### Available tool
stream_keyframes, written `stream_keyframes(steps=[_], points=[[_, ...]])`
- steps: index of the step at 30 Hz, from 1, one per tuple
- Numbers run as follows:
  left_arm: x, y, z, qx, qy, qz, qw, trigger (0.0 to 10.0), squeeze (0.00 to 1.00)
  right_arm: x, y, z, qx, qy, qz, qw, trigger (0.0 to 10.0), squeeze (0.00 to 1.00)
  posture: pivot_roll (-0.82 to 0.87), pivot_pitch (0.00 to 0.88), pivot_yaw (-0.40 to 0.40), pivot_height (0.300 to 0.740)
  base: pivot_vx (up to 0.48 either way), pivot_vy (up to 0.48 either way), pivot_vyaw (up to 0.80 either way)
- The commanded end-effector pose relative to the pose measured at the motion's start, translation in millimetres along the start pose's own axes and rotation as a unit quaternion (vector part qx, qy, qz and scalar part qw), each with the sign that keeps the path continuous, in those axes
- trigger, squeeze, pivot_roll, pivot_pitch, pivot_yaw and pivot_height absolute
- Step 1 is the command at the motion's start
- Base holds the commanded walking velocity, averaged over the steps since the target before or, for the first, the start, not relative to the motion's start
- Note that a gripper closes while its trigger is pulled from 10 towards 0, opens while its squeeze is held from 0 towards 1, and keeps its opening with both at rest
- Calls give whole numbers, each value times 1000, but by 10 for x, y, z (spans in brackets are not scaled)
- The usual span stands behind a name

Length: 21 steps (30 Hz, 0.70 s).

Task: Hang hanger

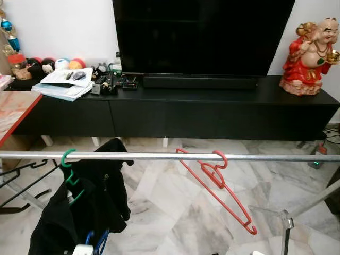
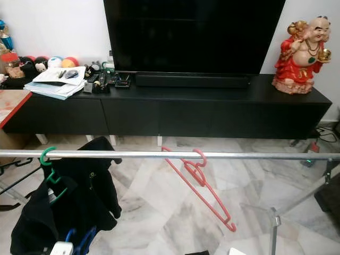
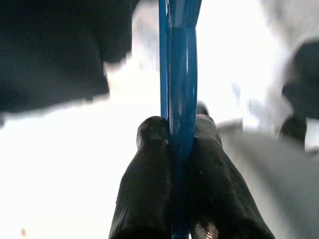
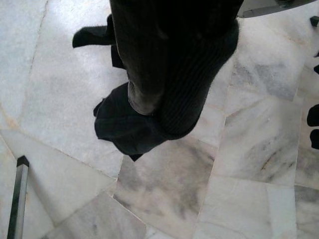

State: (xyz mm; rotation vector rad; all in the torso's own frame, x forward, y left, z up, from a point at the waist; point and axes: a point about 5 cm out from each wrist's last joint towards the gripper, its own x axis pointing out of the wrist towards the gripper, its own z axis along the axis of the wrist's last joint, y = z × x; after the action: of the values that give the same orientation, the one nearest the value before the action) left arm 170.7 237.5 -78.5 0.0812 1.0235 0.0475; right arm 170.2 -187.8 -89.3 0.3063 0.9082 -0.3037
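Head views: a red hanger (image 1: 215, 183) hooks over the metal rail (image 1: 212, 156), well apart from a black garment (image 1: 90, 202) (on a green hanger (image 1: 68, 167)) along that rail. Left wrist view: the left tool (image 3: 179, 139) clamps a blue hanger (image 3: 179, 74). Right wrist view: dark cloth (image 4: 164, 74) over marble floor (image 4: 60, 99); right tool's state cannot be told.

A black television (image 1: 202, 34) stood on a long black counter (image 1: 212, 109), with a red figurine (image 1: 311, 56) at one end and stacked papers (image 1: 64, 85) at the other.
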Motion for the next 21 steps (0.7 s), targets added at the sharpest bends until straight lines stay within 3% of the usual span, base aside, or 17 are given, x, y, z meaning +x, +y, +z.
stream_keyframes(steps=[1,6,21], points=[[-4,5,-44,6,4,8,1000,10000,0,1,-12,12,-3,-3,-1,1000,10000,0,90,0,-23,740,0,0,0],[-38,-29,-307,4,36,10,999,10000,0,0,-37,14,-8,-2,-3,1000,10000,0,85,0,-27,740,-49,0,0],[-12,-133,-285,11,31,6,999,10000,0,4,-20,33,-12,-5,0,1000,10000,0,82,0,-23,740,-325,0,0]])
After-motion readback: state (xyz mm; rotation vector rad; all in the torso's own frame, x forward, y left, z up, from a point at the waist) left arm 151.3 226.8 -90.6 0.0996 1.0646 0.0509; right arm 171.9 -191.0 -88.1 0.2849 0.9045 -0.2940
